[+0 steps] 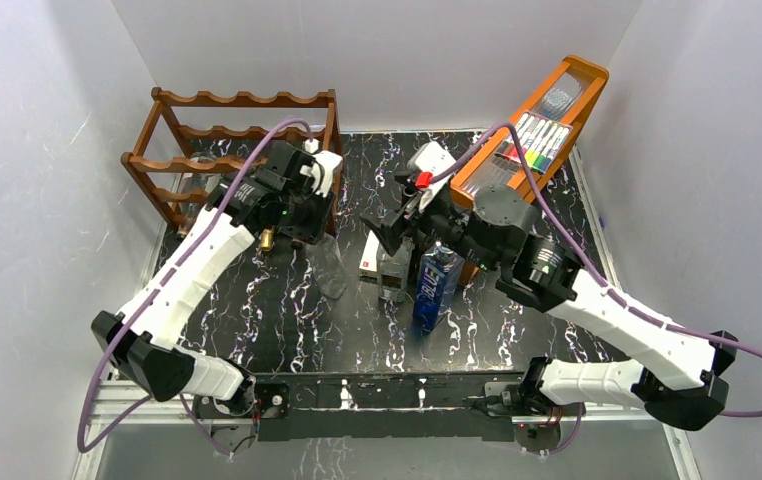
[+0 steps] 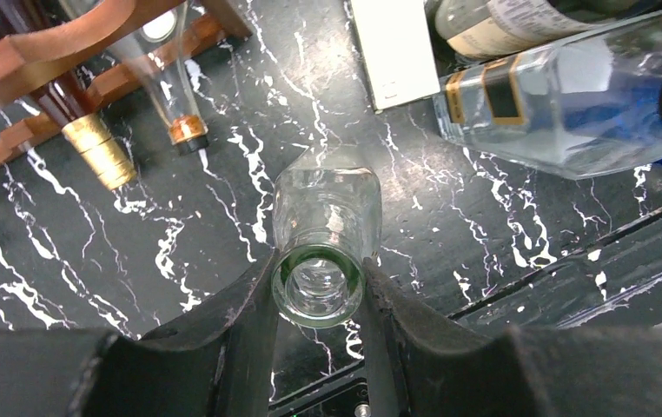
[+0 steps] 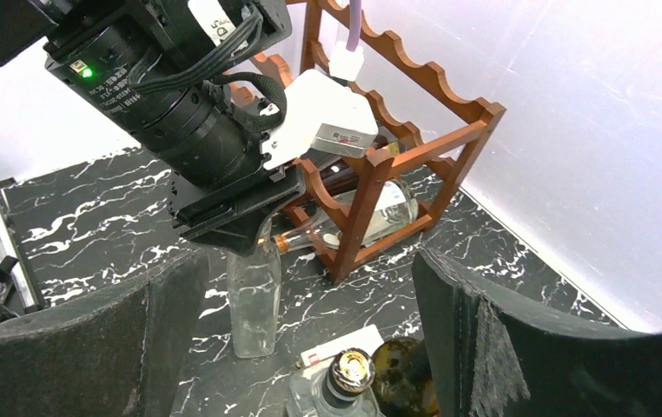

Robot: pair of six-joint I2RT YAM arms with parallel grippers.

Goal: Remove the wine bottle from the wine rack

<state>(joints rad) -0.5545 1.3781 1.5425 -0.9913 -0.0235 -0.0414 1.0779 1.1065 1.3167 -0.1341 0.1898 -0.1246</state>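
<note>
The dark reddish-brown wine rack stands at the back left; it also shows in the right wrist view and the left wrist view. My left gripper is shut on the neck of a clear glass wine bottle, which is upright in front of the rack with its base at the table. Its open mouth sits between my fingers. A gold-foiled dark bottle and a copper-capped clear bottle lie in the rack. My right gripper is open and empty above other bottles.
Mid-table stand a capped clear bottle, a dark green bottle, a white box and a blue bottle. A slanted orange tray stand with markers is at the back right. White walls enclose three sides.
</note>
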